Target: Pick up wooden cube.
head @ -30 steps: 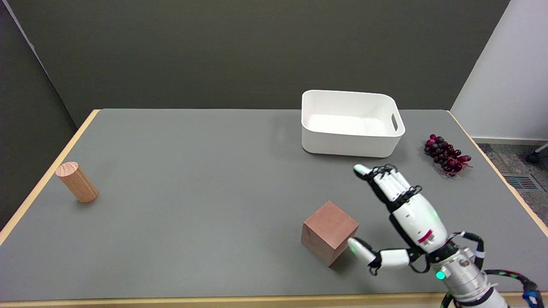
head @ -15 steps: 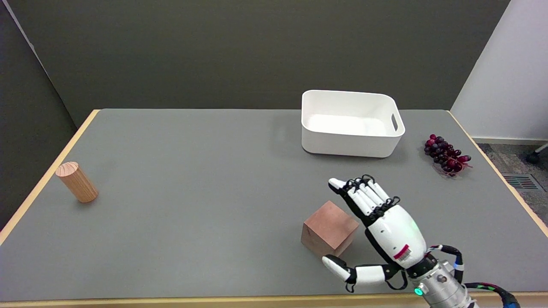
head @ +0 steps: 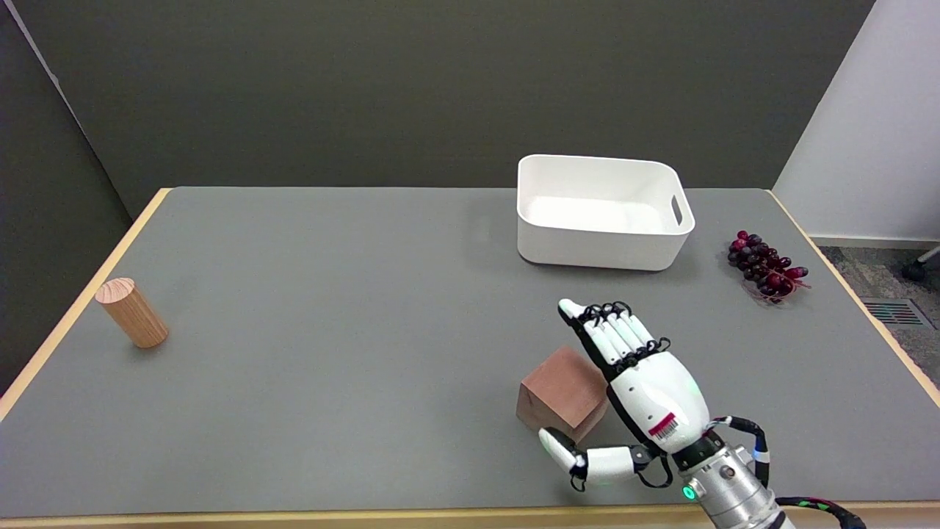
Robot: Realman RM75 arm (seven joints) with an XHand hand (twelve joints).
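Cube (head: 562, 393) sits on tabletop (head: 330, 330), lower right of centre | your hand (head: 646, 389) at its 3 o'clock, open and holding nothing, thumb at the near corner | centre the cube in your span, press opposite faces squarely, then lift.

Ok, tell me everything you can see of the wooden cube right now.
The wooden cube is a plain reddish-brown block with smooth faces and sharp edges, sitting flat on the grey table near its front edge, one corner turned toward the camera. The right hand brackets it, fingers along its right side and thumb at the near corner; actual contact is unclear. It is not lifted.
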